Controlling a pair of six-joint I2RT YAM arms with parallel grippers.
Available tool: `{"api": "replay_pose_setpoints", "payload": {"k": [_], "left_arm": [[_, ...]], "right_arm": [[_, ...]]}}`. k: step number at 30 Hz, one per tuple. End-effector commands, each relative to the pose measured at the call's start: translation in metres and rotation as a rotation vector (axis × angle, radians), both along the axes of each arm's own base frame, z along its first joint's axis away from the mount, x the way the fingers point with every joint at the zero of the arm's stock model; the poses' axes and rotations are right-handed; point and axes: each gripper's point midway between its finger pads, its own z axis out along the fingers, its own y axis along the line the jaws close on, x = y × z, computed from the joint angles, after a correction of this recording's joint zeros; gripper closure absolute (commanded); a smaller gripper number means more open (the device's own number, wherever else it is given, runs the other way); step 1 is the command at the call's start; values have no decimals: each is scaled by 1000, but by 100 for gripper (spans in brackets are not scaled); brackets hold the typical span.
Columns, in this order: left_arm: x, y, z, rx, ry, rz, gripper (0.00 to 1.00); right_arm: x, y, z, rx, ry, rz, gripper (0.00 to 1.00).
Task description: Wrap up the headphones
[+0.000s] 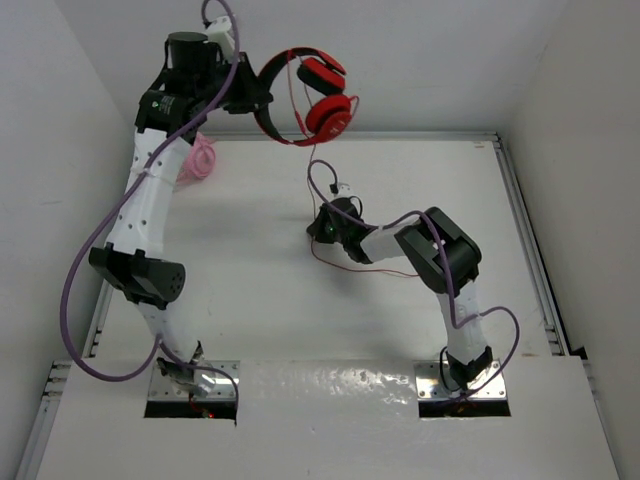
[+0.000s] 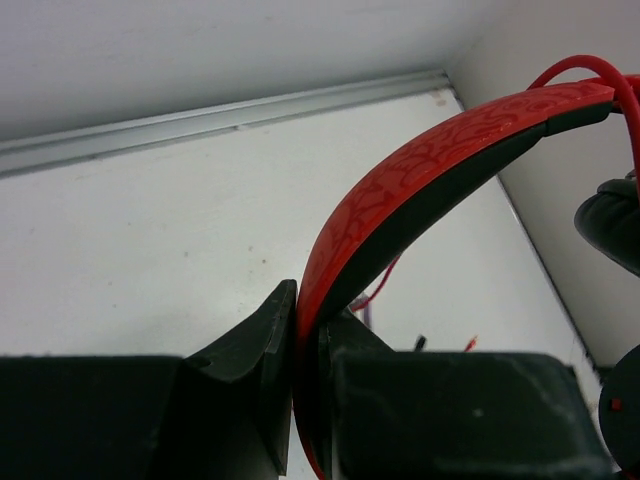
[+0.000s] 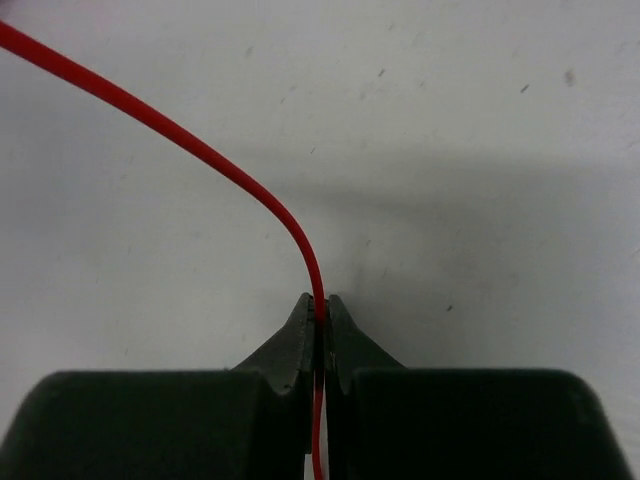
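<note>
The red headphones (image 1: 325,100) hang in the air at the back of the table, earcups dangling to the right. My left gripper (image 1: 262,100) is shut on their black-and-red headband (image 2: 420,185) and holds them up. The thin red cable (image 1: 345,265) drops from the earcups to the table. My right gripper (image 1: 322,228) is low over the table's middle, shut on the cable (image 3: 250,190), which runs between its jaws and curves off up-left in the right wrist view.
A pink coiled bundle (image 1: 203,157) lies at the back left, behind the left arm. White walls close the table at the back and both sides. A metal rail (image 2: 220,115) runs along the far edge.
</note>
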Motion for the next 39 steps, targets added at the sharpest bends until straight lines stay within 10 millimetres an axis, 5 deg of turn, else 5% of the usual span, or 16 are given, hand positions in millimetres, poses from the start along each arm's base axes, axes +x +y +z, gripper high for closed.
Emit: {"api": "replay_pose_setpoints", "payload": {"k": [1,7,11,16,23,26,29,30,32,33,39], "left_arm": [[35,51,13,-133,-10,199,100],[74,102,-4,-66,-50,443,100],[104,143,-15,48,-134,602,100],[126,187,-32,201,-180,766,100],[136,206,-45,309,-200,815,100],[139,210,-56,384,-210,820,100],[133,200,-93,558,-190,766,100],[131,194,-101,603,-193,742,100],[123,170,-99,722,-253,666,100],[118,154,-122,774,-236,600,100],[104,91,-145,875,-239,319,100]], "right_arm": [[-27,26,34,88,-33,146,100],[-112,65,52,42,-25,505,100],[-147,66,63,45,-17,614,100],[-163,56,80,17,-29,646,100],[-171,54,105,-14,-67,695,100],[-173,59,138,9,-116,731,100],[-158,52,180,-1,-216,691,100],[-142,47,211,13,-281,650,100],[-122,32,232,-16,-318,591,100],[-99,17,264,-8,-379,529,100],[-16,-69,349,-201,-572,271,100]]}}
